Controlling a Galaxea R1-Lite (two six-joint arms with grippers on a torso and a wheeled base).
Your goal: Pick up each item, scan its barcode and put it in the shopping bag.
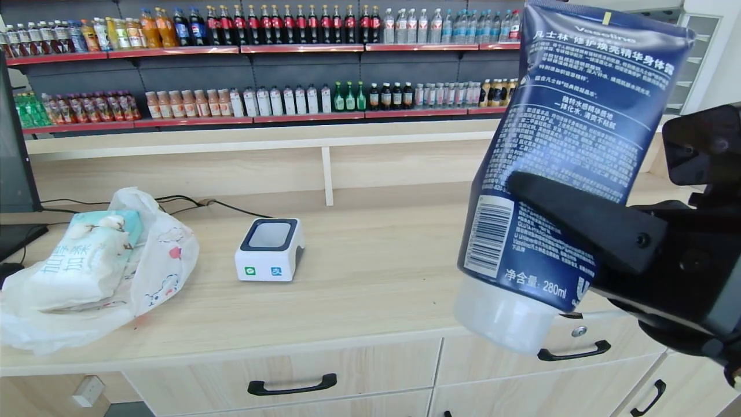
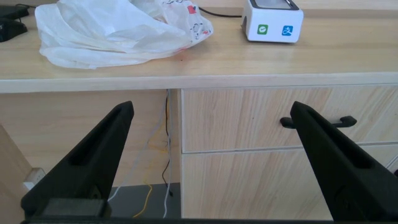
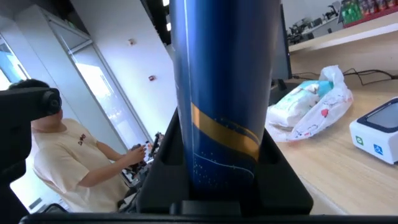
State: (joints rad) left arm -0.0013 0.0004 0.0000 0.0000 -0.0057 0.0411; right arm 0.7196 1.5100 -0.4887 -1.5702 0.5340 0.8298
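Note:
A dark blue lotion tube [image 1: 573, 145] with a translucent cap hangs cap-down, high above the counter at the right. My right gripper [image 1: 579, 231] is shut on the tube [image 3: 221, 93], whose barcode faces the head camera. The white barcode scanner [image 1: 270, 249] sits on the wooden counter, left of the tube. At the counter's left end lies the white shopping bag [image 1: 156, 260] with a tissue pack [image 1: 87, 255] inside. My left gripper [image 2: 211, 168] is open, held below the counter's edge in front of the drawers, with the bag [image 2: 118, 31] and scanner [image 2: 273, 22] above it.
A dark monitor [image 1: 14, 156] and cables stand at the counter's far left. Shelves of drink bottles [image 1: 289, 63] line the back wall. Drawers with black handles [image 1: 292, 387] sit below the counter. Bare counter lies between scanner and tube.

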